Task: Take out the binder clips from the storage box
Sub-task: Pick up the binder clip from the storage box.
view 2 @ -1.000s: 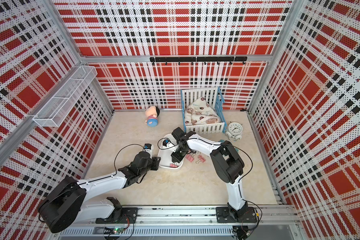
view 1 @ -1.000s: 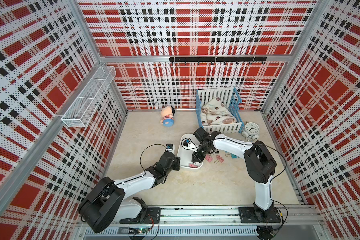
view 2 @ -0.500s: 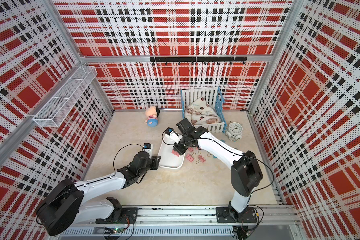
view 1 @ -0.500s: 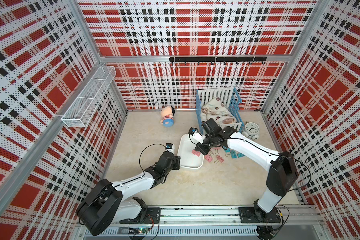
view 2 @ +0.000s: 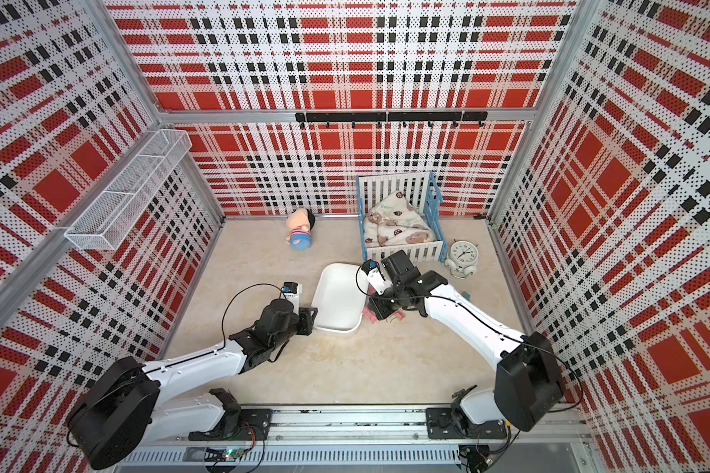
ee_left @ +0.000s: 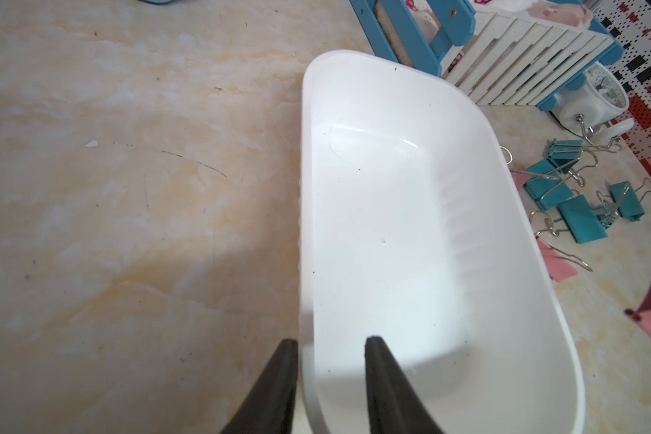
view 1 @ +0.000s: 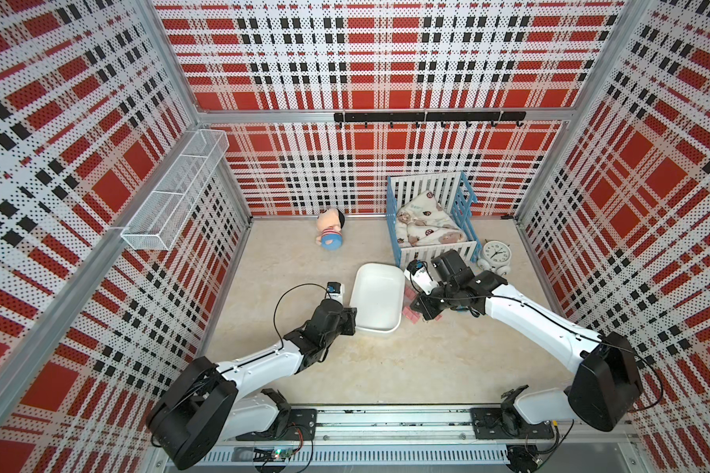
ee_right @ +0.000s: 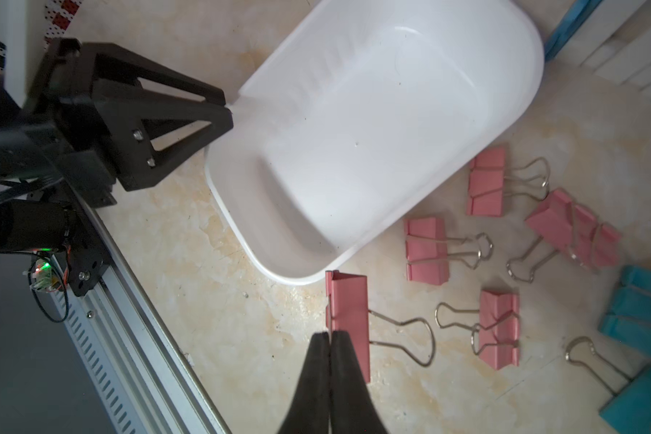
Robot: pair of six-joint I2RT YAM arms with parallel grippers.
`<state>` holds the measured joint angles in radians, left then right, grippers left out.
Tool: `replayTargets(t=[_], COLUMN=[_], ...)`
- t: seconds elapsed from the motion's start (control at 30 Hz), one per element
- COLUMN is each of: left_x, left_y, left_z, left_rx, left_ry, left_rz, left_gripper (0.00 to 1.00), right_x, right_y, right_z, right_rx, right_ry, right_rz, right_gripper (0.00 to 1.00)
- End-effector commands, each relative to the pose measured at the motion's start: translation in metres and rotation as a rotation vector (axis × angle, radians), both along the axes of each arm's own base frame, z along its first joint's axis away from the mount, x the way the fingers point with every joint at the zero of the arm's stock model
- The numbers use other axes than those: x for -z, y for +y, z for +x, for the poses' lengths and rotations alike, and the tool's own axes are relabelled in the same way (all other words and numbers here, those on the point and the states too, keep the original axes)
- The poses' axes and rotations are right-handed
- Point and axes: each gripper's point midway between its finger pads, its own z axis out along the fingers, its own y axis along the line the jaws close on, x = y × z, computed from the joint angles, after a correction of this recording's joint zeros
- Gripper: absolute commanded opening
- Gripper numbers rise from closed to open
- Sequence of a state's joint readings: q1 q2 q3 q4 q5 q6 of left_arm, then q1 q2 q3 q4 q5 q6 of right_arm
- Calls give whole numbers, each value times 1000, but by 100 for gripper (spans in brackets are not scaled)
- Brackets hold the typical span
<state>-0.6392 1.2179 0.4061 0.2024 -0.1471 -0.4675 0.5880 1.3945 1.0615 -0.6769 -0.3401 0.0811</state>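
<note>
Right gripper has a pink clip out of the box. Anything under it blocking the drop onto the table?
Nothing visible. The pink clip in the right gripper hangs over bare table just off the storage box rim; the other pink clips lie off to one side, apart from it.

Jaws of right gripper [ee_right: 330,335] closed on edge of pink clip [ee_right: 348,300]. Just beyond jaws, storage box [ee_right: 373,112], left gripper [ee_right: 228,109] straddling its rim. Other binder clips [ee_right: 427,250] on desk [ee_right: 241,319] beside jaws.
</note>
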Motion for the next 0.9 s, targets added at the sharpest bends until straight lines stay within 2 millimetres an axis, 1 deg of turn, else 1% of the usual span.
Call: replayTargets(t=[0.0,0.07,0.17,0.47,0.6,0.87], left_x=[-1,-2,-4,-3,-4,-2], left_y=[0,-1,-3,-4,-5,-3], left_z=[-3,-3,-4,-5,-4,-4], left_rx=[-1,-2,-1,-1,-1,-6], left_ry=[-13,-14,-17,-15,-14,-7], left_rz=[-12,-16,-22,-19,-19,-8], left_gripper=[37,37,37,37,37,37], right_x=[-12,-5,10,50,61,75], right_y=[0,-2,-6,-12,-13,-14], right_z=[-5,-9,-11,-4,-3,1], right_rx=[46,55,72,116,119,120], right_ry=[-4,15,57,148,170,202], right_rz=[88,94,84,83,81,114], right_gripper=[0,0,0,0,0,1])
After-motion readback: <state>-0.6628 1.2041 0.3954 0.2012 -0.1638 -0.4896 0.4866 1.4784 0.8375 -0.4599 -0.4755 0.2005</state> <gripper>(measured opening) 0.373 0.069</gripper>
